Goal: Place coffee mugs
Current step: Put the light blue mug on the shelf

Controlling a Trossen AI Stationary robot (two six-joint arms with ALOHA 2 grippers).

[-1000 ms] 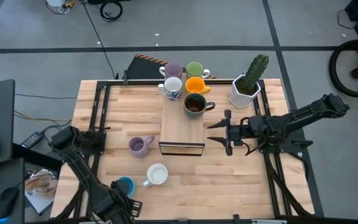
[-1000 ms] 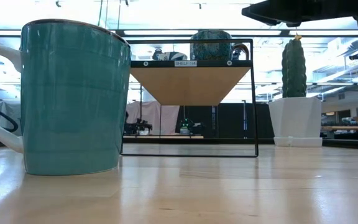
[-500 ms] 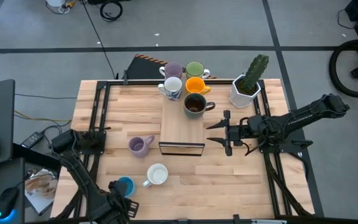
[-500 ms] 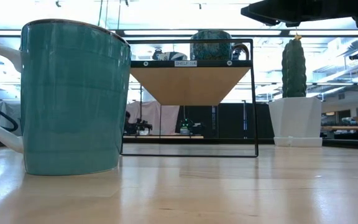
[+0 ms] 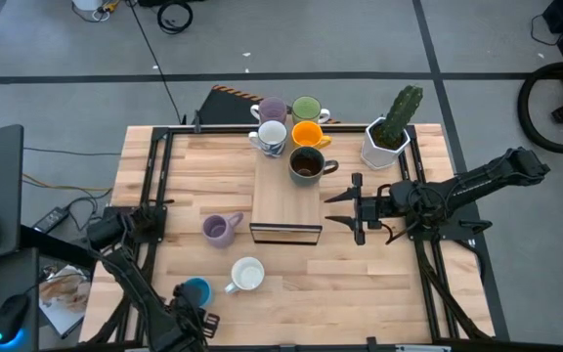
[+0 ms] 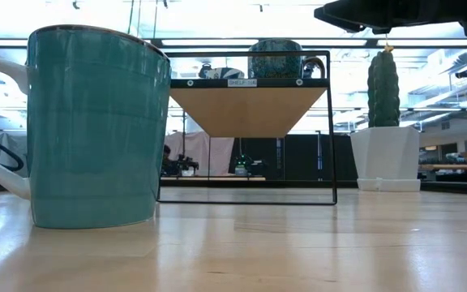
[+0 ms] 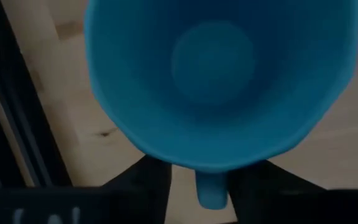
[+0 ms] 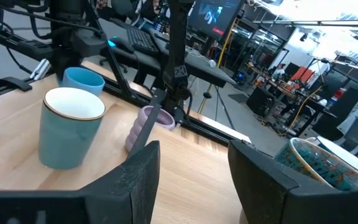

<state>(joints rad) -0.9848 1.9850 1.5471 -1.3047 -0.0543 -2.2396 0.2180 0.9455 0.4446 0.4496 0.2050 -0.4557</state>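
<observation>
The left end effector (image 5: 186, 315) is descending on the blue mug (image 5: 196, 291) — directly below it at the worktop's (image 5: 203, 176) near edge, its handle (image 7: 211, 190) between parted fingers. Next, I judge: close, lift. The right end effector (image 5: 345, 208) waits, fingers apart, beside the shelf (image 5: 286, 200) — 5 mugs cluster there.

The table (image 5: 213, 186) is showing pale, smooth wood planks with a soft sheen. The blue mug (image 7: 222, 81) is gleaming like glazed ceramic, and the shelf (image 6: 250, 105) is pairing a wood board with thin black metal rods.
</observation>
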